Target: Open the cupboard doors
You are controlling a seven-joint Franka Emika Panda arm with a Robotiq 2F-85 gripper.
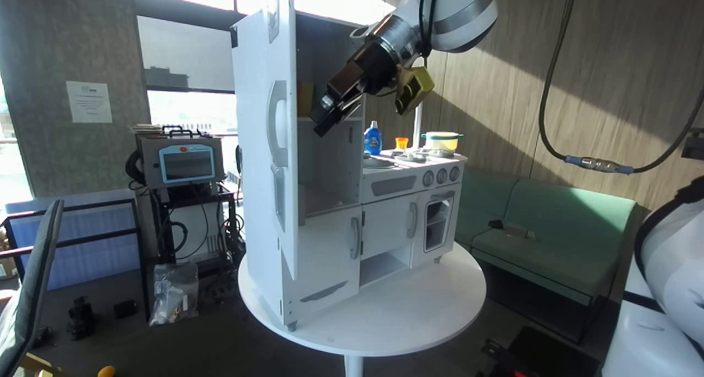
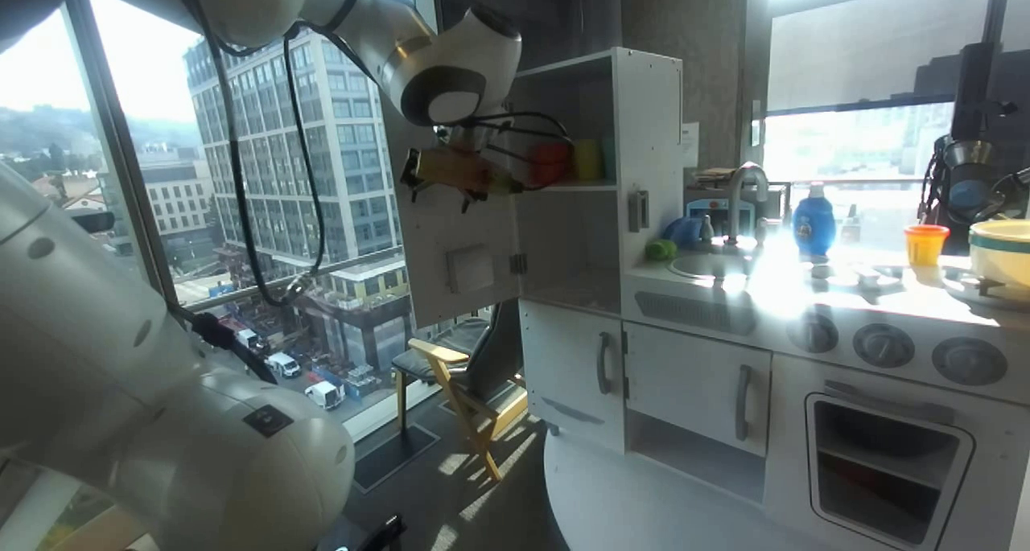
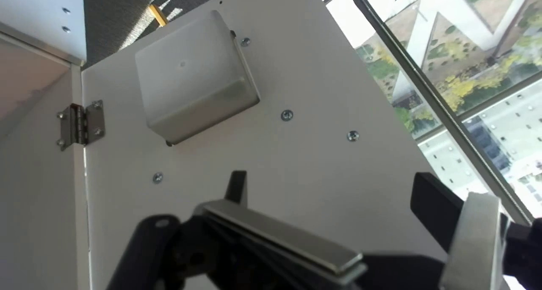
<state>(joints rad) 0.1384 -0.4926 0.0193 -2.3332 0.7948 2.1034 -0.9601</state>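
The tall cupboard door point(image 1: 285, 63) stands swung out from the white toy kitchen, its long grey handle on the outer face. Its inner face point(image 2: 438, 245) carries a box-shaped bump and screws, and this face point(image 3: 305, 82) fills much of the wrist view. Below, two shorter plain doors, a left one point(image 2: 567, 366) and a middle one point(image 2: 684, 382), are closed. My gripper point(image 1: 333, 115) is in front of the upper compartment, facing the tall door's inner side. In the wrist view the gripper point(image 3: 332, 188) has its fingers wide apart with nothing between; contact with the door cannot be told.
A shelf point(image 2: 579, 187) inside the tall compartment holds red and yellow items. On the counter stand a blue bottle point(image 1: 373, 139), an orange cup point(image 1: 401, 143) and a pot point(image 1: 441, 141). The kitchen rests on a round white table point(image 1: 429, 311). A chair point(image 2: 459, 374) is below the open door.
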